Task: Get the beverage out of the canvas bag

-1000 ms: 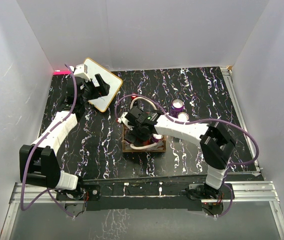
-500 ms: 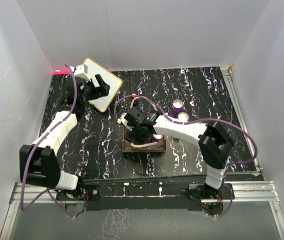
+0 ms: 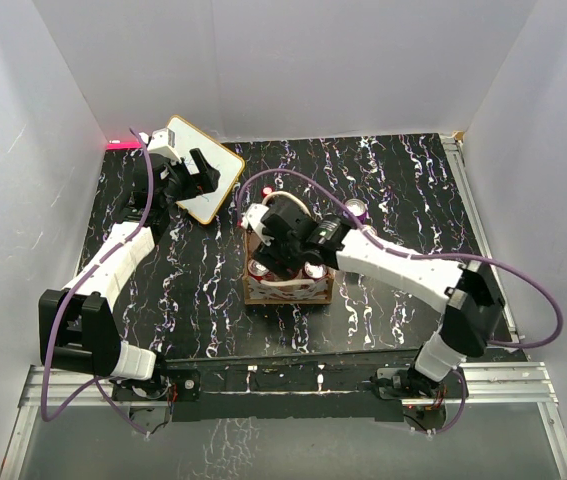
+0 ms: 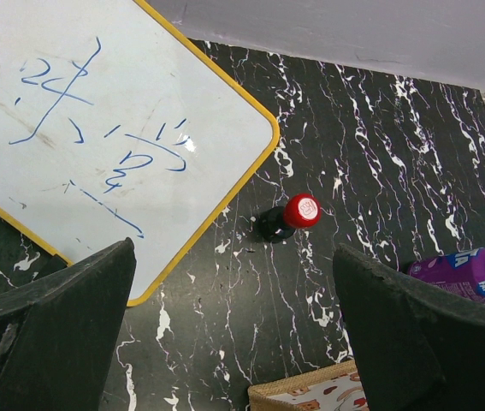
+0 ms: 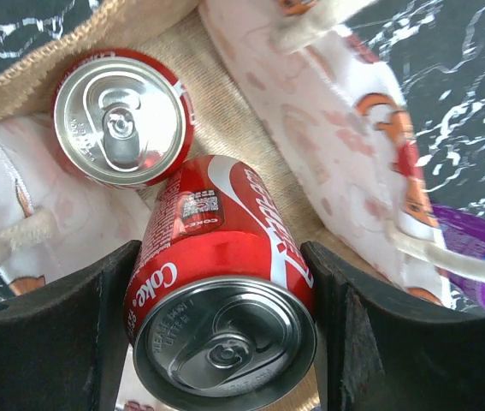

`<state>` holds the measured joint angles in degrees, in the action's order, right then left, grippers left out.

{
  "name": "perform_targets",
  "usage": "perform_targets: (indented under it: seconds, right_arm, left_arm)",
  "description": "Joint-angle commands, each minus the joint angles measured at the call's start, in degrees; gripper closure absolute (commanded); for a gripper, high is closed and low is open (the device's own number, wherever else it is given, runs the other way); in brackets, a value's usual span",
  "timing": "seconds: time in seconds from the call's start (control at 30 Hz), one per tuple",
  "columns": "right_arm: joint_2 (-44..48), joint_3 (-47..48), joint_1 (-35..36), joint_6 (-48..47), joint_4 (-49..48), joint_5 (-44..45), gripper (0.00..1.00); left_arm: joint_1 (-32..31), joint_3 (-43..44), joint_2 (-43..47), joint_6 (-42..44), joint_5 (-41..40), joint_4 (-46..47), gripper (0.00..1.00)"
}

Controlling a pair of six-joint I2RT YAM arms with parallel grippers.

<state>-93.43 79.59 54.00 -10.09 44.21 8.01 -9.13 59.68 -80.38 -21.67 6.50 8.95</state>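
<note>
Two arms are extended over the black marbled desk [image 3: 413, 180]. The left end effector [image 4: 232, 253] is held open above the edge of the yellow-framed whiteboard [image 4: 97, 128]. At the mouth of the canvas bag [image 3: 293, 290], a red Coca-Cola can [image 5: 225, 248] is gripped by the right end effector [image 5: 225, 342]. A second can [image 5: 122, 120] is seen upright inside, and a purple Fanta can [image 4: 464, 274] on the desk nearby

- Bright, even overhead light; the white walls [image 3: 283, 60] show only soft shading in the top view.
- A small glare spot sits on the whiteboard [image 4: 97, 128].
- The Coca-Cola can [image 5: 225, 274] lid gleams; the dark fingers [image 5: 45, 342] flanking it look soft.
</note>
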Motion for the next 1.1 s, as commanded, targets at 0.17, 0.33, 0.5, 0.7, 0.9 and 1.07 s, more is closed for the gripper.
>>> perform_targets:
  seconds: [0.17, 0.33, 0.5, 0.7, 0.9, 1.07]
  right_arm:
    - [17.0, -3.2, 0.3, 2.1, -18.9, 11.4, 0.9]
    - [29.5, -10.8, 0.2, 2.6, -32.0, 18.6, 0.92]
    - [41.8, -20.8, 0.2, 1.7, -45.4, 32.1, 0.92]
    - [49.1, -26.4, 0.1, 1.6, -46.1, 49.7, 0.92]
    - [50.0, -24.3, 0.1, 6.6, -34.5, 53.5, 0.92]
    - [46.6, -19.0, 0.0, 16.7, -18.2, 51.8, 0.92]
  left_arm:
    - [0.2, 2.2, 0.3, -0.2, 0.8, 0.5, 0.03]
    - [0.2, 2.2, 0.3, -0.3, 0.7, 0.5, 0.03]
    - [0.3, 2.2, 0.2, -0.4, 0.9, 0.5, 0.03]
    - [0.2, 2.2, 0.6, -0.6, 1.0, 0.4, 0.03]
    - [0.2, 2.1, 0.6, -0.7, 1.1, 0.5, 0.03]
    - [0.2, 2.2, 0.5, -0.7, 1.1, 0.3, 0.03]
